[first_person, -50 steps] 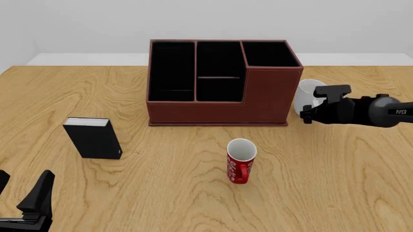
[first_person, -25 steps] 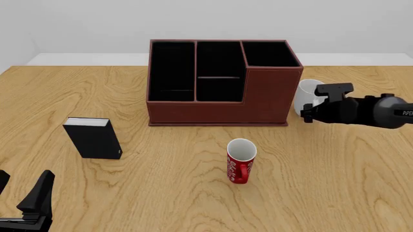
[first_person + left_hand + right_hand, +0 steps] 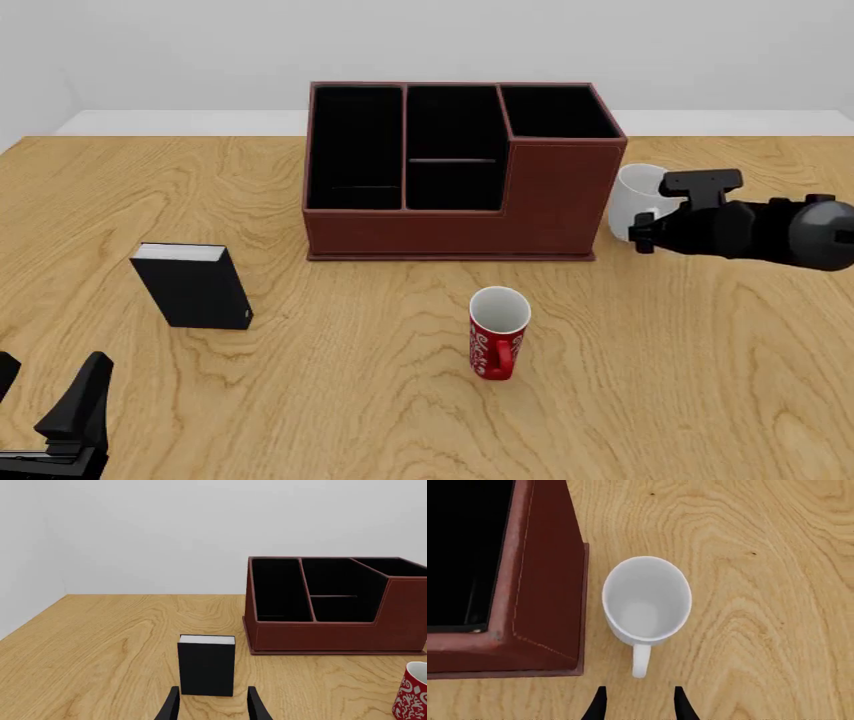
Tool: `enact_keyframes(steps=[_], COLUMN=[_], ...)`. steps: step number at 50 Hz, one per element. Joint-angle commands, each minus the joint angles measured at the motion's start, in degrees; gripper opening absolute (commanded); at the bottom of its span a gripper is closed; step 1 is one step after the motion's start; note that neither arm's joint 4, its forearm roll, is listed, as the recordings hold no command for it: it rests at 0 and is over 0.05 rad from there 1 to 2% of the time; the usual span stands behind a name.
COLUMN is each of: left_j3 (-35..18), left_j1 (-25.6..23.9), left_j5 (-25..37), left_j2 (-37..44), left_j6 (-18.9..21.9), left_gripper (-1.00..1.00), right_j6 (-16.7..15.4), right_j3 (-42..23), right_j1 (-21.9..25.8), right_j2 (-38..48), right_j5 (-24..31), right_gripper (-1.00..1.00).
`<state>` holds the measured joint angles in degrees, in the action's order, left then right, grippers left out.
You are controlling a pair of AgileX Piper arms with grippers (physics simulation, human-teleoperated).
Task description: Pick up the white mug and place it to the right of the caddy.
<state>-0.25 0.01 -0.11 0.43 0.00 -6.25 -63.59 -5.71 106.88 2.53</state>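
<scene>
The white mug (image 3: 637, 196) stands upright on the table just right of the caddy (image 3: 451, 233), a narrow gap between them. From above in the right wrist view, the white mug (image 3: 647, 600) shows its empty inside beside the caddy's wall (image 3: 540, 580), with its handle pointing toward my right gripper (image 3: 637, 707). That gripper is open, its fingertips short of the handle and holding nothing. In the front view the right gripper (image 3: 646, 234) hovers at the mug's right side. My left gripper (image 3: 43, 388) rests open at the near left corner.
A red mug with white lettering (image 3: 499, 335) stands in front of the caddy. A small black box (image 3: 194, 285) stands upright at the left, straight ahead of the left gripper (image 3: 212, 706). The caddy (image 3: 333, 635) fills the table's far middle.
My right arm has drawn back to the right, a little away from the white mug, which stays put beside the caddy. The left arm has not moved.
</scene>
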Motion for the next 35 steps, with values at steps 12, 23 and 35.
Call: enact_keyframes(steps=[12,23,35], left_j3=[0.0,0.0,0.0], left_j1=[0.0,0.0,0.0], left_j5=[0.0,0.0,0.0], left_j2=[0.0,0.0,0.0], left_j6=[0.0,0.0,0.0], left_gripper=[1.00,1.00,1.00], right_j6=[0.7,0.5,0.5], right_j3=[2.1,3.2,4.0], right_j1=[0.9,0.8,0.9], right_j2=[-3.6,-6.2,-7.6], right_j5=[-0.1,0.3,0.2], right_gripper=[1.00,1.00,1.00])
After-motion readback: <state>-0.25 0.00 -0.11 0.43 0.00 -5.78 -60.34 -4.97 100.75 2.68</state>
